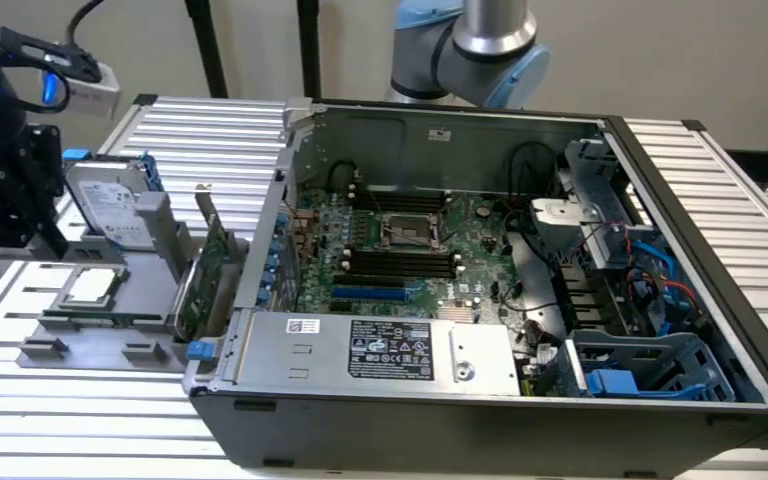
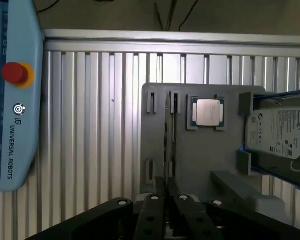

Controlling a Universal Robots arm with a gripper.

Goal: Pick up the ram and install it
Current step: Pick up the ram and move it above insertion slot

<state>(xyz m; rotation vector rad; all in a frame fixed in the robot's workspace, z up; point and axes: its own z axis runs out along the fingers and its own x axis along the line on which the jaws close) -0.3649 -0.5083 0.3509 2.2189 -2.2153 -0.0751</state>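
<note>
The ram [image 2: 168, 142] is on edge at the grey holder [image 2: 202, 160] on the worktop [image 2: 90, 130], the claw lined up at its end, though I cannot tell whether it grips.

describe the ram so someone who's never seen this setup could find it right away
On the ribbed metal table sits a grey holder tray. The ram is at this tray, by the claw, a long thin strip, unlike the square silver processor or the broad labelled hard drive.
</note>
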